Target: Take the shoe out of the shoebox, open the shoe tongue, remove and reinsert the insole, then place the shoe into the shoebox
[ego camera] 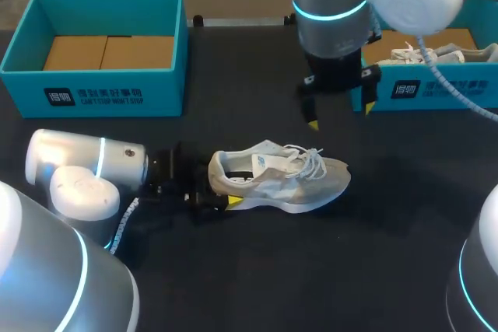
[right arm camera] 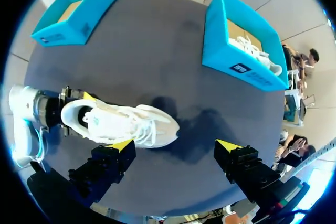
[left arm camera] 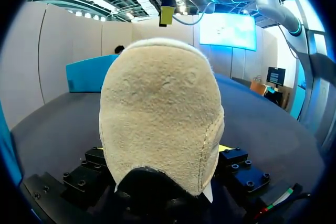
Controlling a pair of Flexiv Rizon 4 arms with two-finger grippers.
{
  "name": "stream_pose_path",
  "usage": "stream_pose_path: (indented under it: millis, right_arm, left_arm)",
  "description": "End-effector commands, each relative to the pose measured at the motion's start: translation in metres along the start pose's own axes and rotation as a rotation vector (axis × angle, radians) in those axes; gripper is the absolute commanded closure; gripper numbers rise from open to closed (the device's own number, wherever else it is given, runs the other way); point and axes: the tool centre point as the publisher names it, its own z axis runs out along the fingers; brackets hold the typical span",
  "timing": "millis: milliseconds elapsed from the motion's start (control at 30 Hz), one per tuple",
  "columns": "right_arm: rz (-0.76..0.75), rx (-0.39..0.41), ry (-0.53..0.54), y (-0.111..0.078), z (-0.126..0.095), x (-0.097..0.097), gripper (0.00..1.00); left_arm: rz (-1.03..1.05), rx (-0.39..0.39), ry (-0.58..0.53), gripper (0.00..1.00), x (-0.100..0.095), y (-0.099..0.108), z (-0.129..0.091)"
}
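the left gripper (ego camera: 216, 188) is clamping the heel of the white shoe (ego camera: 292, 176), standing on its sole mid-table (apart from the left shoebox (ego camera: 156, 95) and right shoebox (ego camera: 455, 89)), while the right gripper (right arm camera: 176, 145) is hovering above, fingers wide apart.

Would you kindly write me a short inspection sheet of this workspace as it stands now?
Surface: dark table.
Job's things: shoe upright mid-table, heel toward the left arm. Left box at the far left, no shoe in it. Right box at the far right, with a second shoe inside.
Clutter: nothing seen.
Grippers: left gripper shut on the shoe's heel. Right gripper open, holding nothing, hanging above the table beyond the shoe.
Cables: white coiled cable along the right arm, and another coil at the left arm.
Surroundings: nothing seen reaching over the table.
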Motion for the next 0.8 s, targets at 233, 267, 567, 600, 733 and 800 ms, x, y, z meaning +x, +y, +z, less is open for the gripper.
stream_pose_path:
  millis: [233,267,567,600,733,800]
  right_arm:
    - [0.014,0.004,0.017,0.004,0.003,0.005,0.00]
    - [0.014,0.004,0.017,0.004,0.003,0.005,0.00]
    - [0.011,0.000,0.039,0.001,0.005,0.022,0.00]
    - [0.012,0.004,0.037,0.000,0.005,0.032,0.00]
    - [0.000,0.010,0.008,-0.003,0.005,0.063,0.00]
    - [0.003,0.007,0.002,-0.005,0.005,0.078,0.00]
  left_arm:
    - [-0.001,-0.002,0.001,1.00,-0.002,0.000,0.002]
    - [-0.001,-0.002,0.001,1.00,-0.002,0.000,0.002]
    - [-0.001,-0.002,0.001,1.00,-0.002,0.000,0.002]
    - [-0.001,-0.002,0.001,1.00,-0.002,0.000,0.002]
    - [-0.001,-0.002,0.001,1.00,-0.002,0.000,0.002]
    - [-0.001,-0.002,0.001,1.00,-0.002,0.000,0.002]
